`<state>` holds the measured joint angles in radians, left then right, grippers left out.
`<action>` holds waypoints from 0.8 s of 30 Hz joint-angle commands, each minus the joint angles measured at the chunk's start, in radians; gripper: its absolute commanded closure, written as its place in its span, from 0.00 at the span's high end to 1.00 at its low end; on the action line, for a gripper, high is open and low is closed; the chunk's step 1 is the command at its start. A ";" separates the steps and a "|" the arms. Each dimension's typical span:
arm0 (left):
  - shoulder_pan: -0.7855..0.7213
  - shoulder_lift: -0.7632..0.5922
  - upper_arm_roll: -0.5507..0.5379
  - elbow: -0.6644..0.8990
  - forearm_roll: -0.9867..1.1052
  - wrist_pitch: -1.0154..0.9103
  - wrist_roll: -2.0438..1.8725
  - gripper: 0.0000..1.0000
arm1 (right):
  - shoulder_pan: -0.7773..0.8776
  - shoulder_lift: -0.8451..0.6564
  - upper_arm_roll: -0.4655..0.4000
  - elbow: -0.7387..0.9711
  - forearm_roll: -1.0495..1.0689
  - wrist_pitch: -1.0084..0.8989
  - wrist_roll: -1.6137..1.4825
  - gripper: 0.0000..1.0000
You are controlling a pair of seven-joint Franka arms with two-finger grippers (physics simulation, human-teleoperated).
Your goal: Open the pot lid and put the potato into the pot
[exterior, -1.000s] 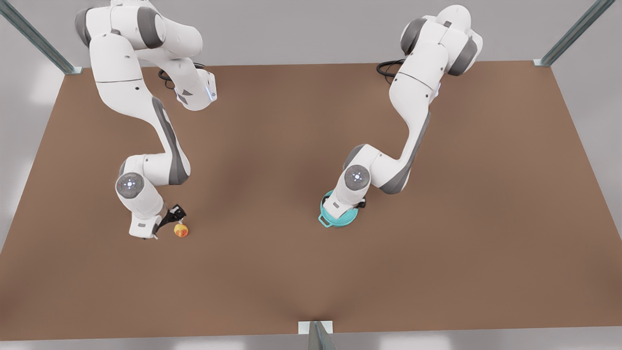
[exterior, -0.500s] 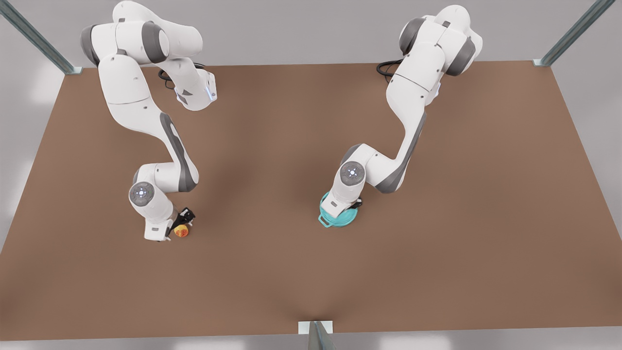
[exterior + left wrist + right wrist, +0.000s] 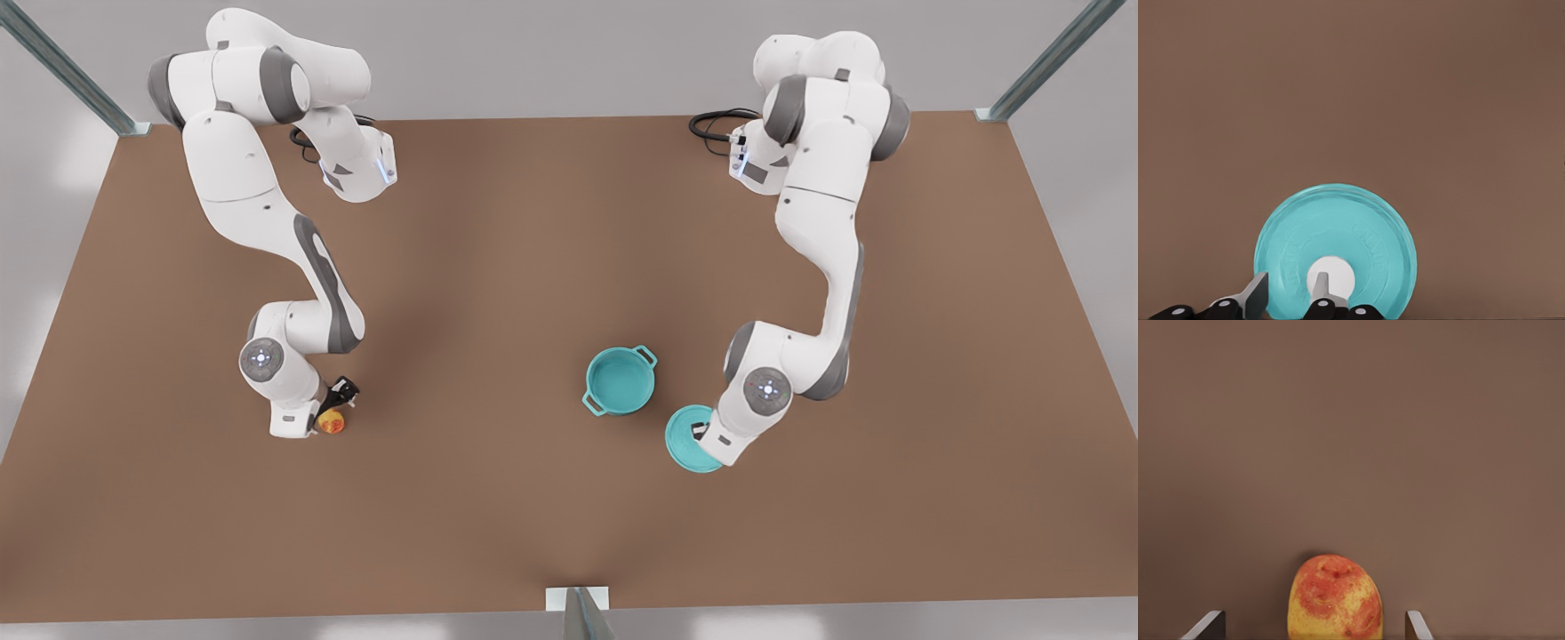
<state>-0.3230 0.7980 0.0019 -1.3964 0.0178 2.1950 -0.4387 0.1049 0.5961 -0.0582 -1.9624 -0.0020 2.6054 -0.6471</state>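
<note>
Left gripper [image 3: 1288,303], fingers spread beside the pot lid's [image 3: 1338,233] knob, sat by the pot [image 3: 620,380]; right gripper [image 3: 1315,625] straddled the potato [image 3: 1335,600], unclosed; squeezing comes next.

The left end effector [image 3: 699,433] has carried the pot lid [image 3: 687,438] off the pot [image 3: 621,382], which now stands uncovered. The right end effector [image 3: 333,411] has closed in over the potato [image 3: 332,423].

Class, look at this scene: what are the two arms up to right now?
The left gripper sits at the pot lid, at its white knob, with the lid off and beside the pot, which stands uncovered. The right gripper is open around the potato, which is on the table, apart from the pot.
</note>
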 commanded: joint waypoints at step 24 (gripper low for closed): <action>0.226 -0.638 0.020 -0.245 -0.231 -0.643 0.480 1.00 | -0.001 0.005 0.014 0.008 0.007 -0.021 -0.072 0.47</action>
<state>-0.0981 0.1605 0.0217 -1.6426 -0.2075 1.5847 -0.0449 0.1041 0.6017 -0.0442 -1.9556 0.0099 2.5919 -0.7018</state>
